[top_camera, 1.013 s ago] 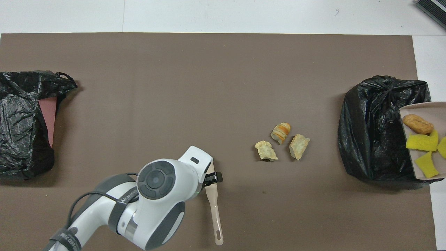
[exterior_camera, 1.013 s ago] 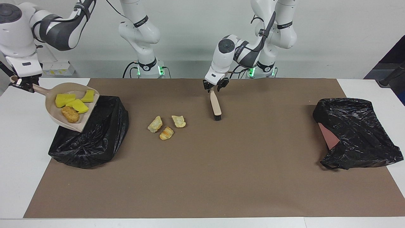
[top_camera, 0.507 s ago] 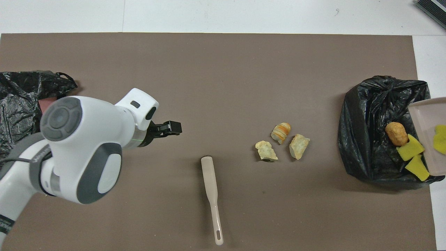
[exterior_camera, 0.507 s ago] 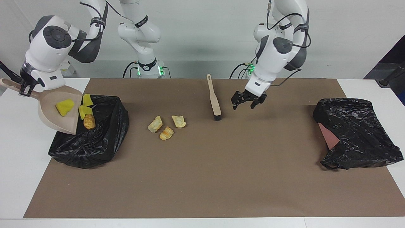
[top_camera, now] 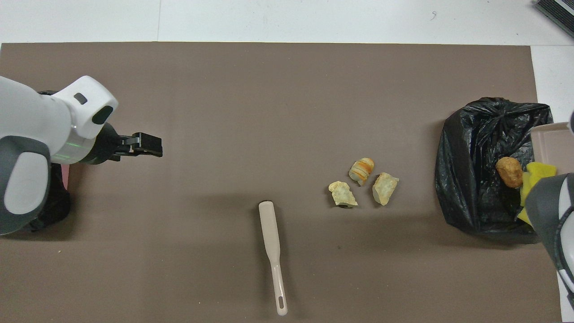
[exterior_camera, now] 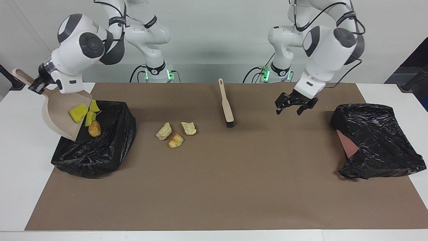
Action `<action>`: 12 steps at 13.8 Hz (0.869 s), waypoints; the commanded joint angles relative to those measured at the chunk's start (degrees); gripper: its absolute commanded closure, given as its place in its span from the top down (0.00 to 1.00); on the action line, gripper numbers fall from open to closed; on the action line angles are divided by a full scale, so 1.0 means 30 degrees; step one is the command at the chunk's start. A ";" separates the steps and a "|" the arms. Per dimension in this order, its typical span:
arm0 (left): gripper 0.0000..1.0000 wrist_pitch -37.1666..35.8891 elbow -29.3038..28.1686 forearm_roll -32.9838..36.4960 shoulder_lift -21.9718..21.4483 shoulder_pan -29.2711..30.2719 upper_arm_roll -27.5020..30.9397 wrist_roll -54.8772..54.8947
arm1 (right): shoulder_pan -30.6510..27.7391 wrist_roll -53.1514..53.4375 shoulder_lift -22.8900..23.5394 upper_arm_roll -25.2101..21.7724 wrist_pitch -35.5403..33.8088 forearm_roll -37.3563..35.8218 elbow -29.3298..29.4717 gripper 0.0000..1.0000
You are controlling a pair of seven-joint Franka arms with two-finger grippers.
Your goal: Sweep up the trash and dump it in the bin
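Since a second ago the left gripper [exterior_camera: 293,105] has moved away from the brush [exterior_camera: 226,106] and swung off toward the left arm's end, and the dustpan [exterior_camera: 57,112] has tipped steeply, spilling scraps into the bin bag [exterior_camera: 100,147].

Facing view: the right gripper [exterior_camera: 36,85] is clamped on the dustpan's handle, holding its lip over the bin bag's mouth; one yellow sponge chunk [exterior_camera: 76,113] clings to the pan, two more and a golden lump [exterior_camera: 94,128] sit at the bag's opening; three bread lumps [exterior_camera: 175,132] lie on the brown mat [exterior_camera: 234,187], between the bin bag and the brush; the left gripper hangs with jaws wide apart, holding nothing, over bare mat between the brush and a second black bag [exterior_camera: 378,140]; broad open mat lies farther from the robots than the bin bag.

Overhead view: the right gripper is out of sight, only the dustpan's edge [top_camera: 551,141] showing; the brush's handle [top_camera: 277,278] ends near the mat's robot-side edge.
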 commanded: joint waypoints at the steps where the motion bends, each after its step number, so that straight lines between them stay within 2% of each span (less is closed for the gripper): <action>1: 1.00 -0.1855 0.1387 0.0427 0.0141 0.1410 -0.0209 0.2040 | 0.0028 0.0778 -0.0979 0.0118 -0.0587 -0.1100 -0.1110 0.00; 3: 1.00 -0.3116 0.2823 0.1302 0.0405 0.2027 -0.0209 0.2135 | -0.0001 0.0691 -0.1271 0.0469 -0.1027 -0.1278 -0.0965 0.00; 6: 1.00 -0.4114 0.3764 0.1861 0.0377 0.2116 -0.0209 0.2135 | -0.0001 -0.0245 -0.2237 0.0964 -0.2020 -0.0636 -0.0322 0.00; 10: 1.00 -0.4938 0.4060 0.2449 0.0055 0.2468 -0.0209 0.3040 | -0.0001 0.0219 -0.2619 0.2341 -0.5067 0.3194 0.1873 0.00; 12: 1.00 -0.4967 0.4118 0.2449 0.0054 0.2410 -0.0209 0.2985 | -0.0001 0.2551 -0.2621 0.3365 -0.5976 0.4777 0.2258 0.00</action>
